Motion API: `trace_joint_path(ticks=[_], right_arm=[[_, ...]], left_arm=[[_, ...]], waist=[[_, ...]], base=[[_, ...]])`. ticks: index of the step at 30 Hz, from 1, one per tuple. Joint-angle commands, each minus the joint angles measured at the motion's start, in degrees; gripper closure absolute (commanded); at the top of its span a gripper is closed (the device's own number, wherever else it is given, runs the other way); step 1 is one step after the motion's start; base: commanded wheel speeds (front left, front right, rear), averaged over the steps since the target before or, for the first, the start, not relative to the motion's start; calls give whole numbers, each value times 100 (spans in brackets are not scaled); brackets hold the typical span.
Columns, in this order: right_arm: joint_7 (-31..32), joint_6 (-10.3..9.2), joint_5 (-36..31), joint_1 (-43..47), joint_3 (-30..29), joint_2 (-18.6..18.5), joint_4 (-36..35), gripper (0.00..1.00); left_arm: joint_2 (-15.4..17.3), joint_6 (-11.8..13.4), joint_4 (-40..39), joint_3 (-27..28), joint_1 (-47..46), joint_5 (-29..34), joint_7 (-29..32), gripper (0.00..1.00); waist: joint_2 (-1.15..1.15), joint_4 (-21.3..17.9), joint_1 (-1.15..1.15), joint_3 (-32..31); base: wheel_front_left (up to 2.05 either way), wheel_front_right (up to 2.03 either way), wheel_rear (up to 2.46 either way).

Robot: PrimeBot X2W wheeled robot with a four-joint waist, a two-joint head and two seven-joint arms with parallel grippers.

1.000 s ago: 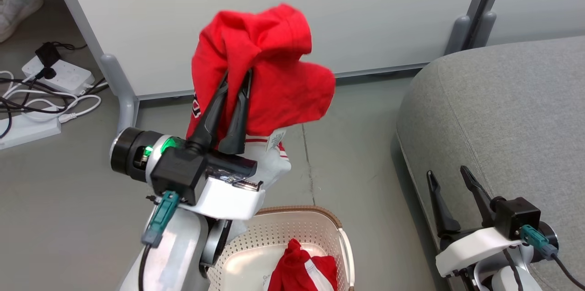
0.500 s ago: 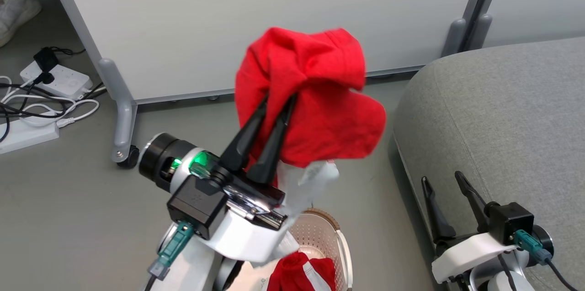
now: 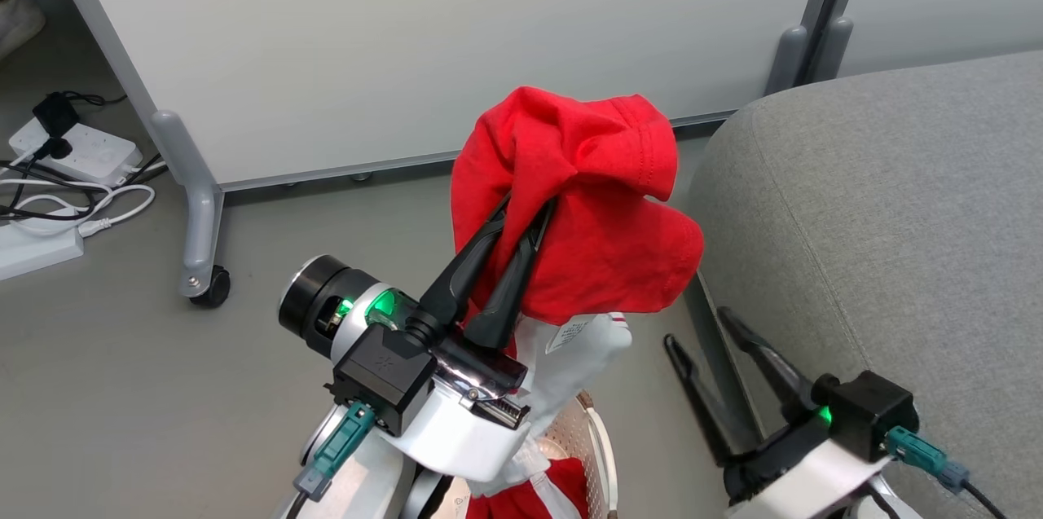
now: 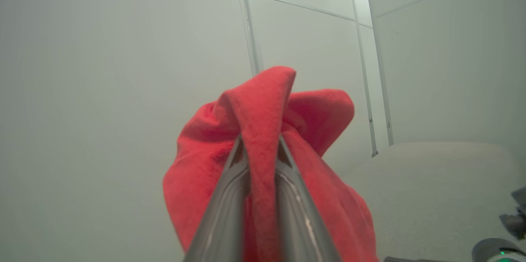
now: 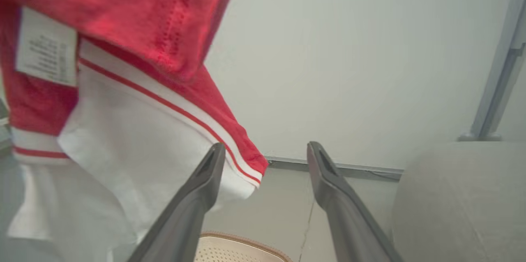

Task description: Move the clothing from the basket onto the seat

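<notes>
Head view, bottom edge: basket (image 3: 604,454) with one red garment (image 3: 562,494) lying inside. Above it the left gripper (image 3: 528,209) is clamped on a second red shirt (image 3: 587,201), which is lifted clear of the basket and near the seat (image 3: 896,201) edge. Left wrist view adds the pinched fold between the fingers (image 4: 222,212). Right gripper (image 3: 695,327) has jaws wide apart, beside the seat. Its wrist view catches the shirt's white panel, stripes and label (image 5: 45,46). White partition (image 3: 407,38) stands behind.

We see a smooth grey floor (image 3: 122,389) carrying the cream perforated plastic basket (image 3: 580,433), the large grey upholstered seat (image 3: 896,201) near it, a white partition (image 3: 407,38) on grey castor legs, and white power strips (image 3: 77,151) with cables.
</notes>
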Motion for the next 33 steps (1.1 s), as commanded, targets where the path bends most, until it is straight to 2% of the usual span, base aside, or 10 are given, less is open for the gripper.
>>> trace_joint_path(ticks=[1,6,11,17,19,25,33], right_arm=[[-23,5,183,-16,149,-123,-170,0],[-23,4,686,-141,757,-884,-1097,0],[-23,4,648,-354,1054,-1339,-1361,0],[-23,4,590,-568,1096,-1494,-1270,0],[-23,4,529,-674,1122,-1529,-1257,0],[-23,3,319,-984,1610,-1782,-1202,0],[-23,3,164,-1403,2333,-2017,-1008,0]], left_arm=[[16,-21,5,22,-73,19,-5,100],[17,-47,70,10,-84,79,-5,100],[16,-109,175,-84,-120,253,-5,100],[14,-175,192,-264,-132,291,-5,100],[14,-295,147,-440,-132,405,-5,100],[34,-511,238,-915,-125,511,-5,100],[28,-572,287,-1139,-180,399,-6,100]], waist=[[0,-4,0,1],[0,-9,0,19],[0,25,0,31],[0,98,0,25],[0,124,0,24],[0,168,0,43],[0,210,0,45]], base=[[0,0,0],[0,0,0],[0,0,0],[0,0,0],[0,0,0],[0,0,0],[0,0,0]])
